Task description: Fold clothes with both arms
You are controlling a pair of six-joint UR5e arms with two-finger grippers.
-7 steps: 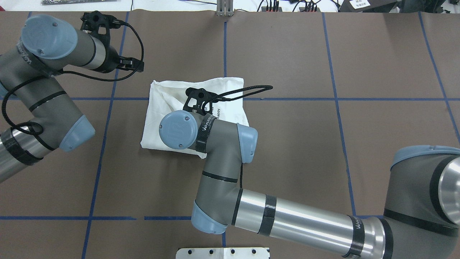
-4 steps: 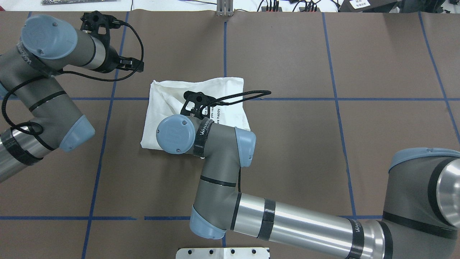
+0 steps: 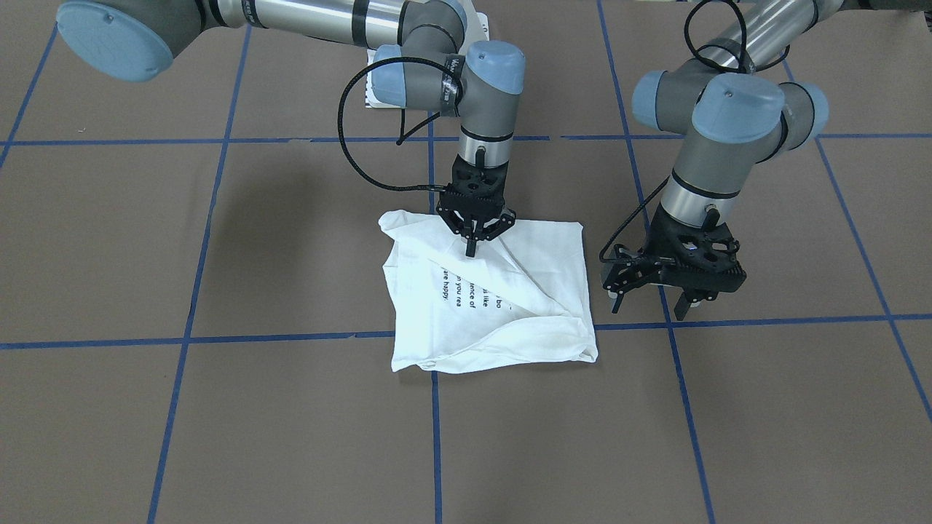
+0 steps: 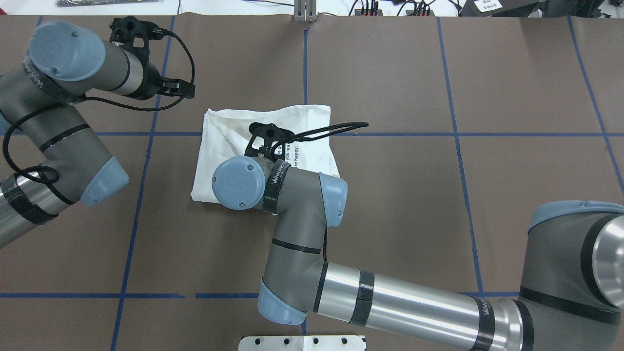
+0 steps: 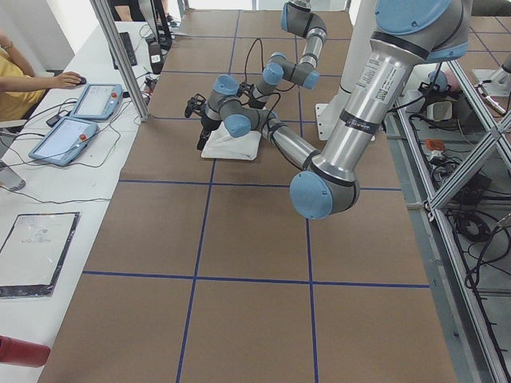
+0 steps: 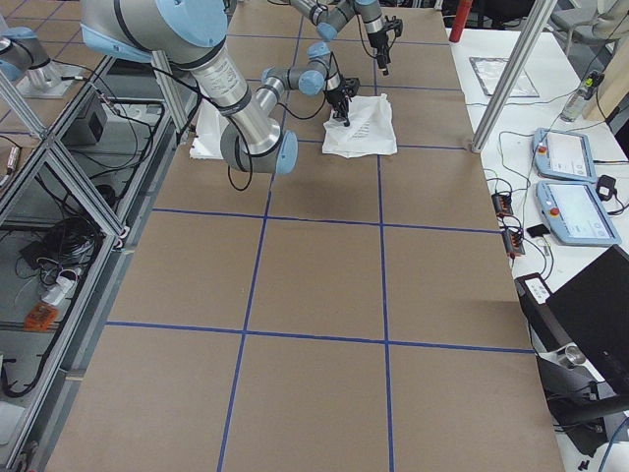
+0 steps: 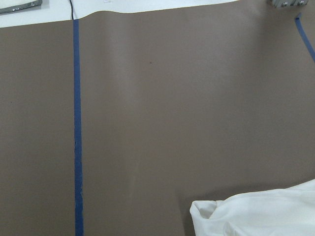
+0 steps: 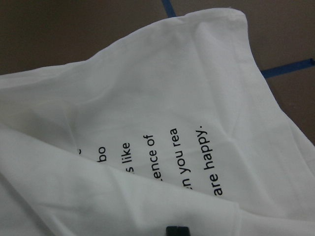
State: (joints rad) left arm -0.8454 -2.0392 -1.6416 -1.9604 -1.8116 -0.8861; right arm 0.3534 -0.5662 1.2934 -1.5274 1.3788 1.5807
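Note:
The clothes are one white T-shirt [image 3: 495, 320], folded into a rough square with black text showing, at the table's middle [image 4: 217, 161]. My right gripper [image 3: 472, 249] points down at a tilt at the shirt's robot-side edge. Its fingers are together and shut just above a diagonal flap of cloth. The right wrist view shows the printed cloth [image 8: 147, 98] close up, with a black fingertip [image 8: 177, 230] at the bottom edge. My left gripper [image 3: 650, 306] hangs open above bare table beside the shirt, holding nothing [image 4: 187, 88]. A shirt corner [image 7: 266, 216] shows in the left wrist view.
Blue tape lines [image 4: 453, 134] grid the brown table. The white metal base [image 4: 302, 342] sits at the robot's edge. A metal post [image 4: 304, 12] stands at the far edge. Tablets [image 5: 80, 120] and a person's hand [image 5: 68, 79] are on the side table.
My right wrist has barely moved, and its fingers have closed. The left arm has not moved.

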